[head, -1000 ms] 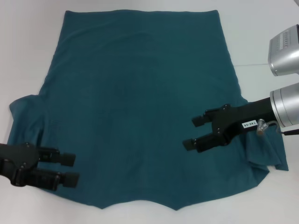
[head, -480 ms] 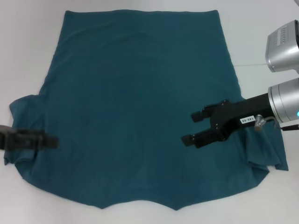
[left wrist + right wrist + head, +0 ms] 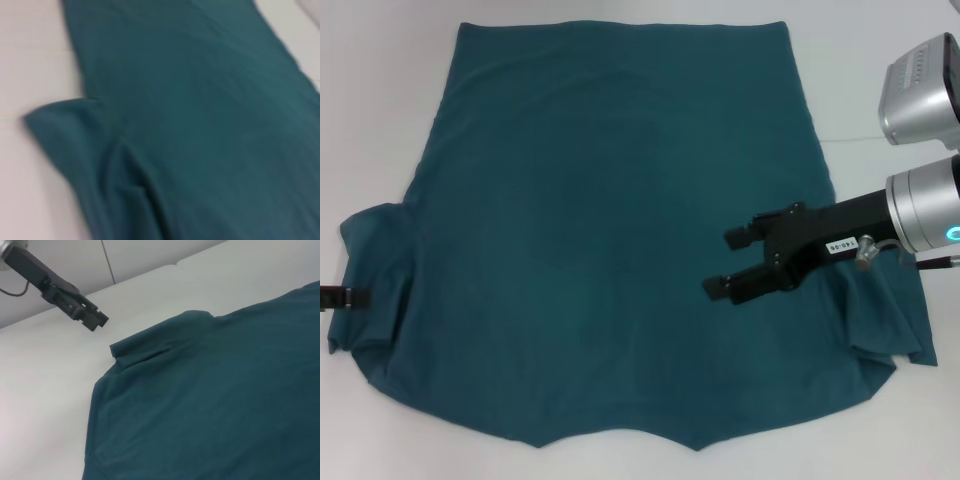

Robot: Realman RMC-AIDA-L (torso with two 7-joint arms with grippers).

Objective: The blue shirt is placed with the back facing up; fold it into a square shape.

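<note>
While the blue shirt (image 3: 620,230) lies flat and spread on the white worktop (image 3: 880,60), the head view shows the right pincer (image 3: 730,263) over the cloth, fingers apart and holding nothing, pointing toward the shirt's middle with the right sleeve (image 3: 890,320) just behind it. The left pincer (image 3: 345,298) only peeks in beside the left sleeve (image 3: 375,270); I cannot tell how it stands. The left wrist view shows that sleeve close by. In the right wrist view the left pincer (image 3: 75,307) hangs off the cloth, near the sleeve.
</note>
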